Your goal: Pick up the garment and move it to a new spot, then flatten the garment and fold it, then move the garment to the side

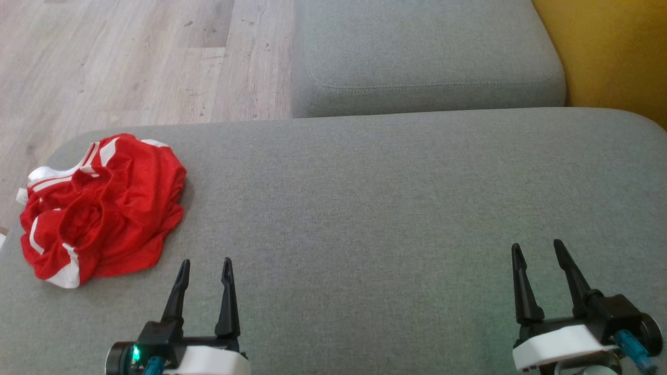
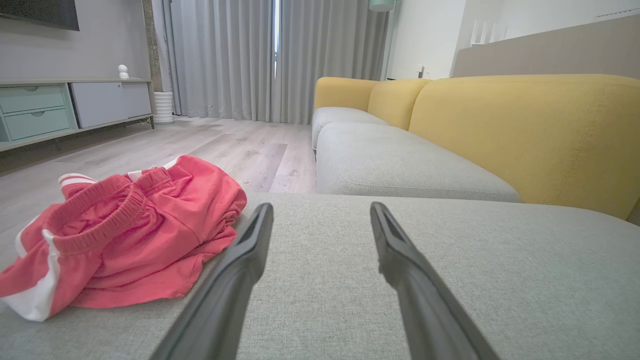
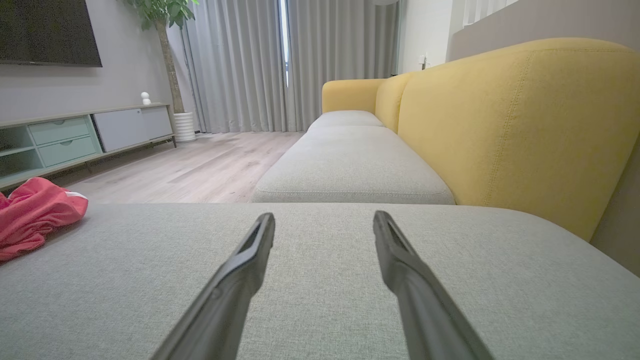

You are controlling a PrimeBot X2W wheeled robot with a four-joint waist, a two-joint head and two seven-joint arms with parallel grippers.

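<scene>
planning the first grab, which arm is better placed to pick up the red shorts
Left, probably. The left gripper is open and sits close beside the crumpled red shorts at the left end of the grey cushion. The right gripper, also open, is far off across it.

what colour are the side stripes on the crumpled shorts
White, on red shorts. The head view shows the stripes best.

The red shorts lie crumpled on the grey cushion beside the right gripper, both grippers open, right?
Not quite: the red shorts lie beside the left gripper, not the right gripper, as the head view shows. The rest holds.
</scene>
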